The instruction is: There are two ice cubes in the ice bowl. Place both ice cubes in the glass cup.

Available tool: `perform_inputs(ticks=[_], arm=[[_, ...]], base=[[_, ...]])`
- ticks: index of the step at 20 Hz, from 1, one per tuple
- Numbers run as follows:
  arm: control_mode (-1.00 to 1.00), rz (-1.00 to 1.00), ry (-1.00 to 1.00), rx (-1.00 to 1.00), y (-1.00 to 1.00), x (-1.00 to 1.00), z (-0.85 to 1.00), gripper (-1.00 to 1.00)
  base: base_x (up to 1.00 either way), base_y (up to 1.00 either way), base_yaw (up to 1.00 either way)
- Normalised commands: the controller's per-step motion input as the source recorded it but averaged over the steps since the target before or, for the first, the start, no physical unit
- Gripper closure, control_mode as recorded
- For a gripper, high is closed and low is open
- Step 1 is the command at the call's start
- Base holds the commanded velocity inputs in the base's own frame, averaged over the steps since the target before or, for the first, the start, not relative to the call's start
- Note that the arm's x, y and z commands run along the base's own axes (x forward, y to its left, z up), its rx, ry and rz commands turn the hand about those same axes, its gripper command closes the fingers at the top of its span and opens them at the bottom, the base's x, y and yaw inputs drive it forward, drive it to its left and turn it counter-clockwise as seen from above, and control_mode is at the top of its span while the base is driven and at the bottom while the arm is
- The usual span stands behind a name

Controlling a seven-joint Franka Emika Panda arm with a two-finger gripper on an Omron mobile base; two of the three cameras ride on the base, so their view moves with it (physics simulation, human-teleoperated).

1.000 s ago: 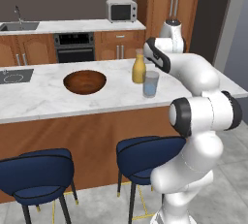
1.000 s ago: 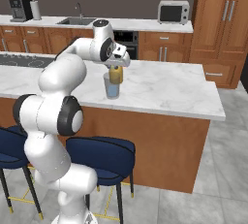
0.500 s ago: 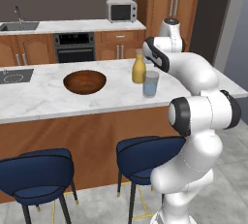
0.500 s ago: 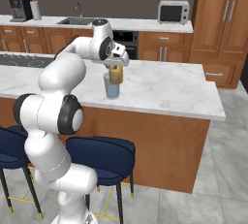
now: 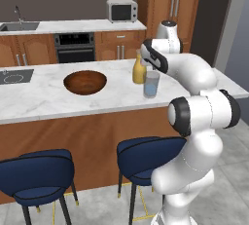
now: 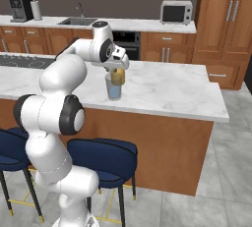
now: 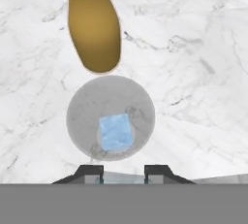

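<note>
The glass cup [image 7: 110,118] stands on the marble counter right under my gripper [image 7: 123,173], with one pale blue ice cube [image 7: 116,132] lying on its bottom. My gripper is shut on a second ice cube [image 7: 124,178], seen as a thin pale blue strip between the two fingertips. From the base, my gripper [image 5: 150,68] hangs just above the glass cup [image 5: 151,84]; on the other side, the gripper [image 6: 116,70] sits above the cup [image 6: 113,87]. The wooden ice bowl [image 5: 85,82] sits further left on the counter, and I see no cube in it.
A yellow-orange bottle [image 7: 93,29] stands directly behind the cup, almost touching it, also seen as the bottle [image 5: 139,71]. Two blue stools [image 5: 146,154] stand below the counter's front edge. A cooktop [image 5: 12,77] is set in the counter at the far left.
</note>
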Motion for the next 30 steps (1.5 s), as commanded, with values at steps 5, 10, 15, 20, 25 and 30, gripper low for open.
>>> perform_inputs(ticks=[5, 10, 15, 20, 25, 30], arm=[[-1.00, 0.00, 0.04, 0.00, 0.00, 0.02, -0.14, 1.00], [-1.00, 0.00, 0.01, 0.00, 0.00, 0.14, -0.05, 1.00], [-1.00, 0.00, 0.03, 0.00, 0.02, 0.10, -0.05, 1.00], [-1.00, 0.00, 0.03, 0.00, 0.02, 0.05, -0.11, 1.00], [-1.00, 0.00, 0.01, 0.00, 0.01, 0.10, -0.09, 1.00], [-1.00, 0.00, 0.00, 0.00, 0.02, 0.17, -0.05, 1.00]], base=[[0.00, 0.00, 0.00], [0.00, 0.00, 0.00], [0.00, 0.00, 0.00], [0.00, 0.00, 0.00], [0.00, 0.00, 0.00], [0.00, 0.00, 0.00]])
